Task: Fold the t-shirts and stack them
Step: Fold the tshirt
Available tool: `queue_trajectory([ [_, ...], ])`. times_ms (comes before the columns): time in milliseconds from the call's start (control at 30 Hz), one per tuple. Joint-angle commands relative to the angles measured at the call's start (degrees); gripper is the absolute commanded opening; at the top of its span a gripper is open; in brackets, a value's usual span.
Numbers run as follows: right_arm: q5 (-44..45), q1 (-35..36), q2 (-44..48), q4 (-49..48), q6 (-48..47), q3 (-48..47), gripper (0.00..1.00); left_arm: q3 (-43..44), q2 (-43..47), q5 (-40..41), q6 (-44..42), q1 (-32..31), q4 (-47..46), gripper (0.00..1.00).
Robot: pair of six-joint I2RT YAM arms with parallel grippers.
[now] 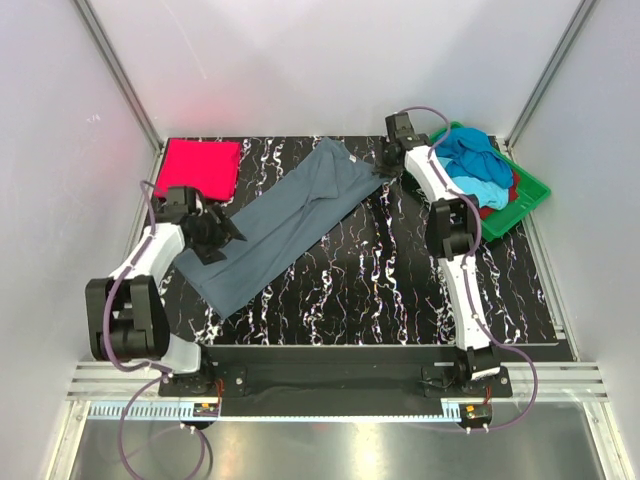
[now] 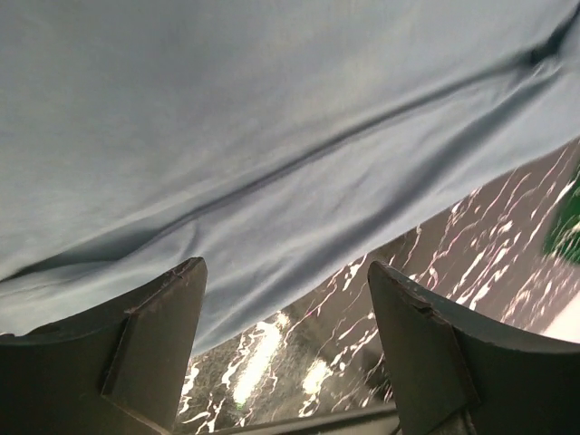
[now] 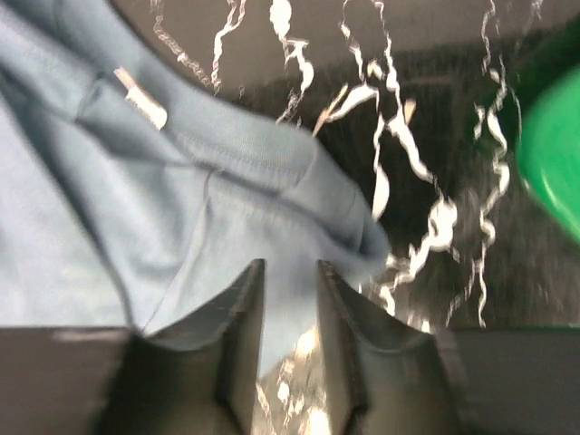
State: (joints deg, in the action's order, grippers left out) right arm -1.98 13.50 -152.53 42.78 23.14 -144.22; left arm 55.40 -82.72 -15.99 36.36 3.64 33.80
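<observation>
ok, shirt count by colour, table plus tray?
grey-blue shirt: 1, spread on the table
red-pink shirt: 1, folded, far left corner
dark blue shirt: 1, in the green tray
turquoise shirt: 1, in the tray
red shirt: 1, in the tray, only an edge shows
Total: 5

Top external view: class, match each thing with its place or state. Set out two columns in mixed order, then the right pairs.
Things:
1 grey-blue shirt
2 red-pink shirt
3 turquoise shirt
4 left gripper

Places or states:
A in the green tray
B spread slantwise across the table
C folded, far left corner
D open

Pairs: 1-B; 2-C; 3-A; 4-D
</observation>
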Motion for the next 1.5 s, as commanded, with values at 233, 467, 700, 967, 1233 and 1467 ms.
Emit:
queue_trajectory([
  [233,-0.6,0.5,27.2,-8.2,5.1,22.4,0.56,-9.6,1.2,4.4,4.0,-0.3,-3.2,0.70],
  [467,-1.4,0.7,38.6,-27.5,20.0,48.8,0.67,-11.2,6.9,12.6,6.9,-0.4,-1.6,0.68],
  [700,-2.2,1.1,33.6,-32.1,25.4,50.6,0.64,-12.1,7.3,22.0,12.2,0.0,4.0,0.65],
  [967,-2.7,1.0,26.8,-36.5,28.7,50.4,0.61,-14.3,4.6,23.1,12.5,-1.3,4.7,0.65],
  [1233,0.0,1.0,22.3,-37.1,27.1,48.7,0.53,-12.5,11.0,24.5,11.1,-2.5,9.9,0.65],
  [1467,0.6,0.9,15.7,-32.8,25.1,41.1,0.47,-2.7,15.9,20.2,6.1,-2.5,11.5,0.68],
])
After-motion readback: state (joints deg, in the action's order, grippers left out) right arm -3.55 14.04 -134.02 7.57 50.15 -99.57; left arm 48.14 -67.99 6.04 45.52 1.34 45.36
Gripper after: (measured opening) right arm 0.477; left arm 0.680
